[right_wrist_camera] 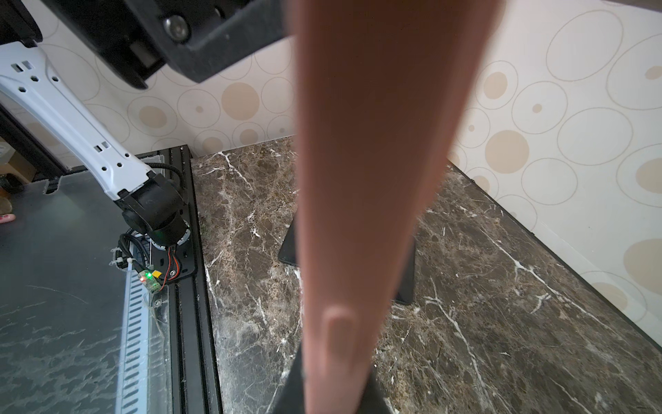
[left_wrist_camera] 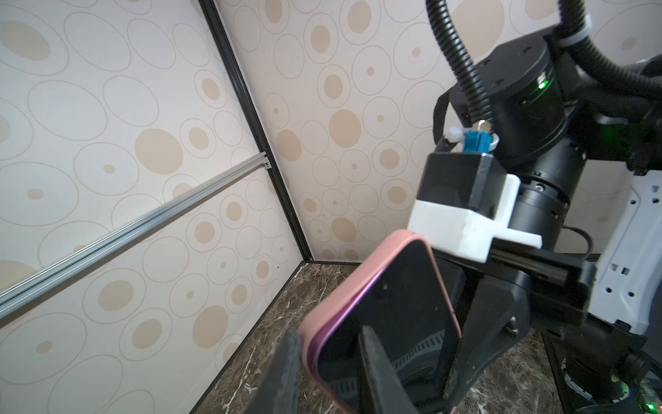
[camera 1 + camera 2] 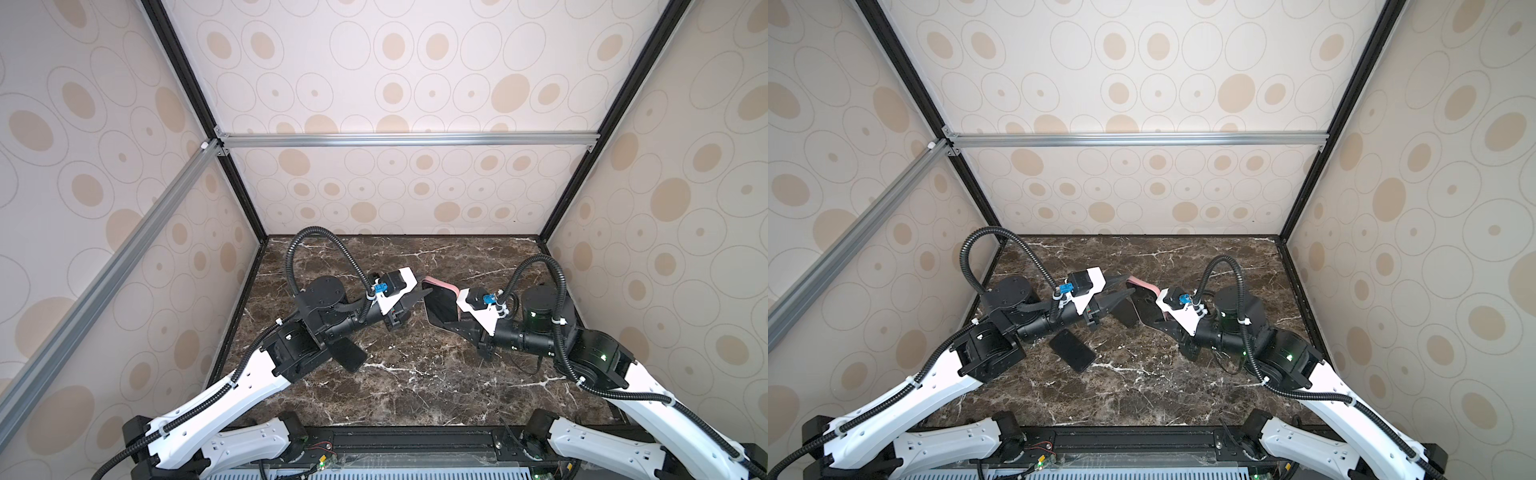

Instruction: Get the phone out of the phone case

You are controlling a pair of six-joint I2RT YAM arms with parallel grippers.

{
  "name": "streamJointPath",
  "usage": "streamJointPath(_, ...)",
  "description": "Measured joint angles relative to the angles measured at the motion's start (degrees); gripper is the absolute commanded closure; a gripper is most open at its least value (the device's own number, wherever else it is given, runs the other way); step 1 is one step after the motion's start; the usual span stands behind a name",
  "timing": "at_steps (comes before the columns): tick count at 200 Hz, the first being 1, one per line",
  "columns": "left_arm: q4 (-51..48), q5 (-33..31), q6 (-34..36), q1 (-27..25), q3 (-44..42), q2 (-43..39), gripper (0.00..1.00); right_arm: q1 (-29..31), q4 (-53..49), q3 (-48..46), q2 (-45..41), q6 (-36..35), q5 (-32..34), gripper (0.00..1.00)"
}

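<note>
Left wrist: rounded, perhaps rubbery case point(image 2: 336, 297)

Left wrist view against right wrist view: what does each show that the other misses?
Only the left wrist view shows the phone screen seated in the pink case, with the left gripper straddling the case's edge. Only the right wrist view shows a second black phone lying on the table behind the case. Both show the pink case held by the right gripper above the marble table.
</note>
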Motion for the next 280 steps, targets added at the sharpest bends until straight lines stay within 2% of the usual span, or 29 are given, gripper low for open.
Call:
streamJointPath(87, 0.1, 7.2, -1.2, 1.9, -0.5, 0.0, 0.67, 0.0, -1.7, 0.0, -0.6, 0.0, -2.6, 1.00)
streamJointPath(120, 1.4, 9.4, -2.2, 1.8, -1.6, 0.0, 0.54, 0.2, -1.3, 0.0, -0.3, -0.9, -4.4, 1.00)
streamJointPath(145, 2.1, 9.4, -3.2, 1.1, -3.5, -0.2, 0.34, 0.9, -0.2, -0.1, 0.0, -1.9, -4.9, 1.00)
streamJointPath(163, 3.2, 6.8, -3.5, 1.0, -6.5, -1.2, 0.31, 1.4, 2.3, -0.5, -0.6, -1.9, -3.3, 1.00)
streamJointPath(192, 5.7, 0.3, -3.5, 1.1, -10.6, -4.2, 0.32, 1.6, 5.0, -1.8, -2.4, -1.6, 1.0, 1.00)
streamJointPath(215, 8.5, -3.3, -3.4, 1.1, -12.2, -7.0, 0.36, 1.6, 5.6, -2.1, -2.6, -1.2, 3.6, 1.00)
streamJointPath(280, 14.9, -5.4, -2.4, 1.2, -12.6, -8.1, 0.65, 1.6, 4.9, -2.1, -0.3, -0.9, 5.7, 1.00)
